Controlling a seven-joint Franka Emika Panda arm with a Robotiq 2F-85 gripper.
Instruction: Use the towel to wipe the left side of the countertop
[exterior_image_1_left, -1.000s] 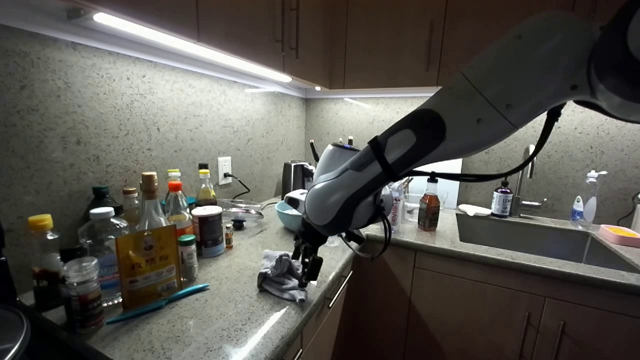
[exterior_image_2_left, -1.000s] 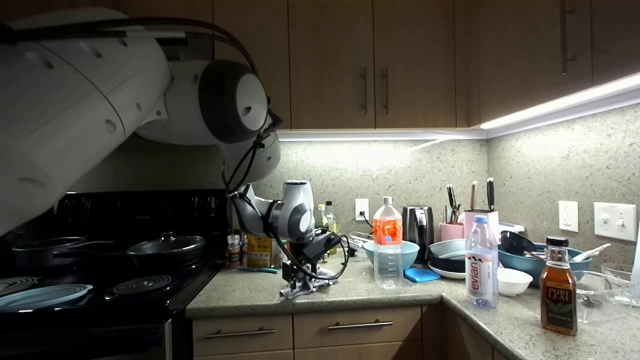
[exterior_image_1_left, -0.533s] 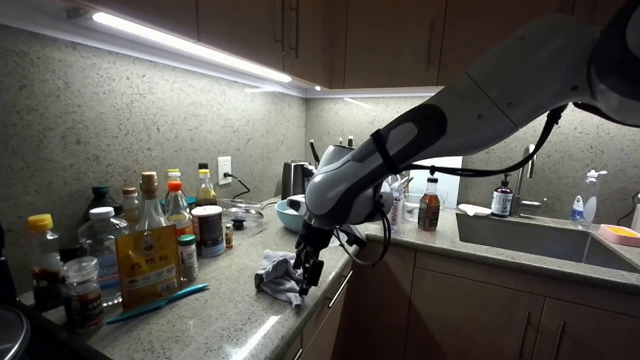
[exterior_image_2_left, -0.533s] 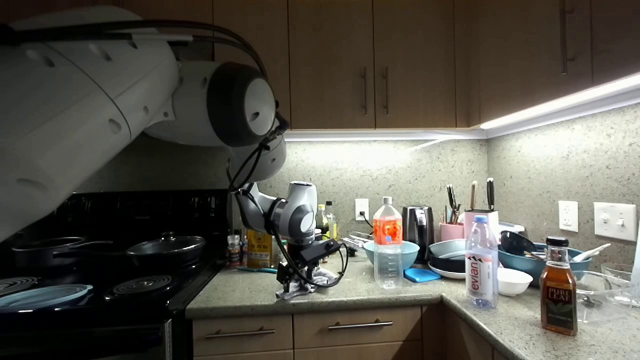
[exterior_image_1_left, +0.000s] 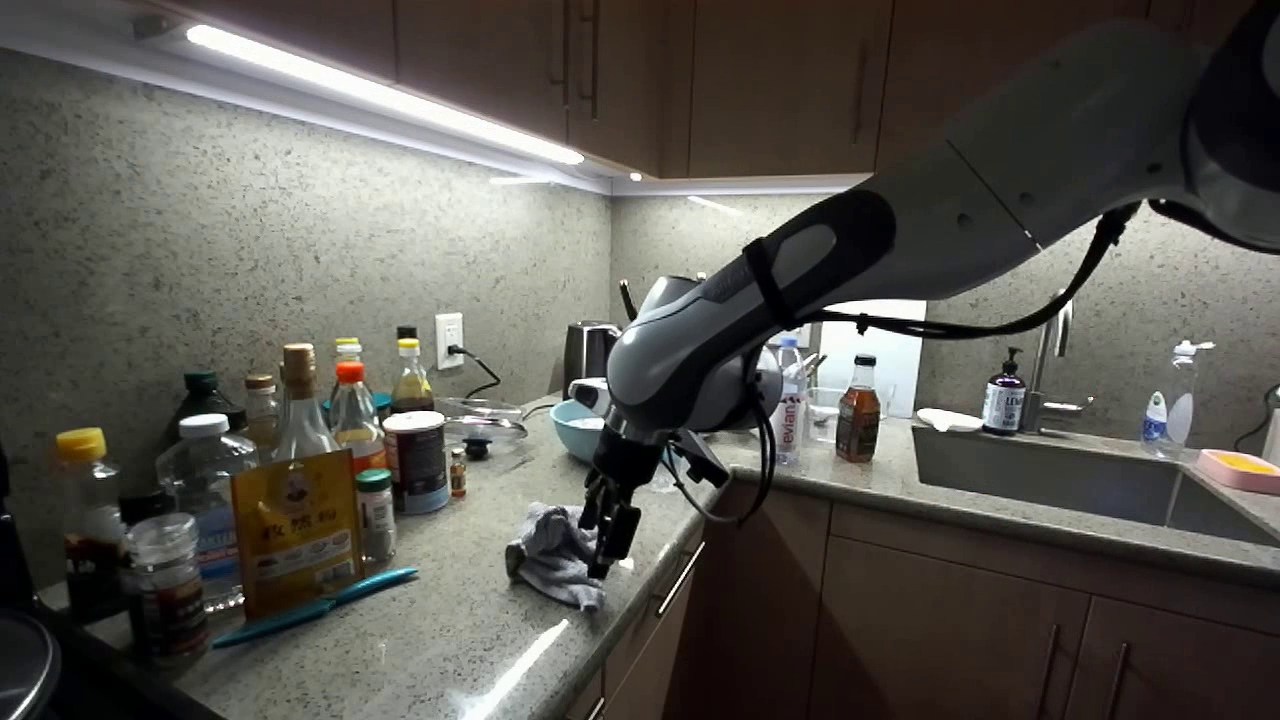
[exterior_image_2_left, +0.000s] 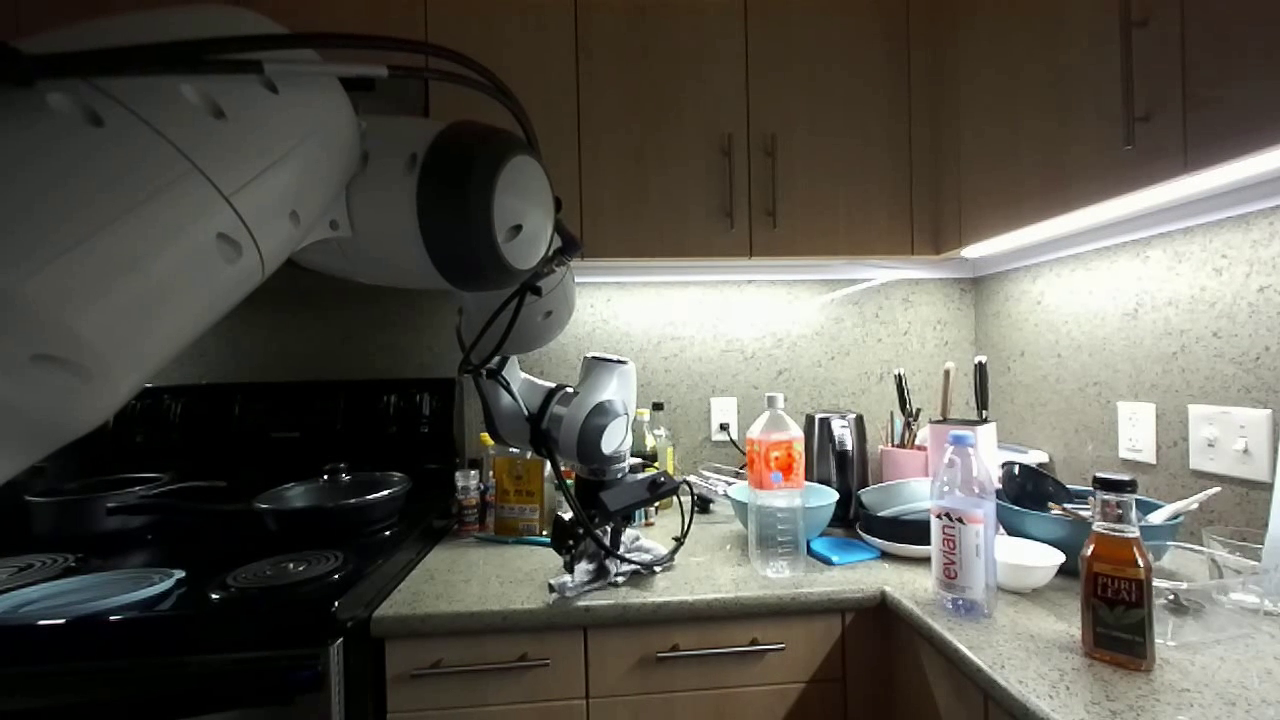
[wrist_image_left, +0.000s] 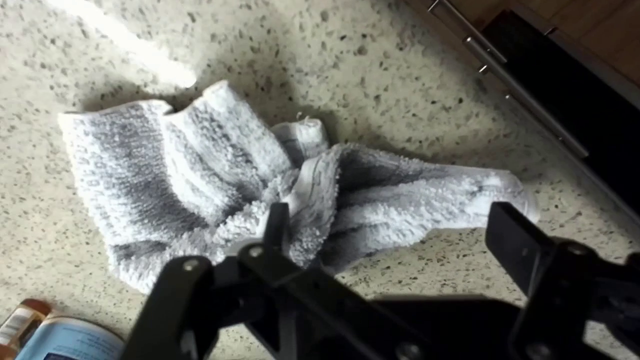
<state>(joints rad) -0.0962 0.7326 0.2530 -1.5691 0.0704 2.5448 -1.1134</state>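
One grey towel (wrist_image_left: 320, 200), crumpled on the countertop (exterior_image_1_left: 440, 640), near the front edge in both exterior views. In the wrist view its long axis runs approx 9 to 3 o'clock: fat folded end at 9, skinny tail at 3. Gripper (wrist_image_left: 392, 225) sits over the tail half, fingers (wrist_image_left: 517, 245) spread wide w/ nothing clamped afaict; no way to say if the tips touch cloth. Only one arm (exterior_image_1_left: 930, 230), so no Q which is nearer.

Key thing imo: the fingers also stand at 9 and 3, i.e. the gap runs along the towel, not across it. Closing like that prob bunches the tail lengthwise; a quarter turn might pinch it cleaner. Any wiping needs a grip 1st, so I'd call this the grab step.

Further out, same view: can (wrist_image_left: 82, 335) w/ a light-blue wrapper at 8, small bottle (wrist_image_left: 22, 322) beside it. In an exterior view, from the towel: light-blue bowl (exterior_image_1_left: 577, 432) at 12, drawer handle (exterior_image_1_left: 682, 578) at 3, turquoise utensil (exterior_image_1_left: 320, 606) btwn 8 and 9, bottles (exterior_image_1_left: 357, 420) 9–10. A long stroke twd 9 could knock smth over, I'd guess.
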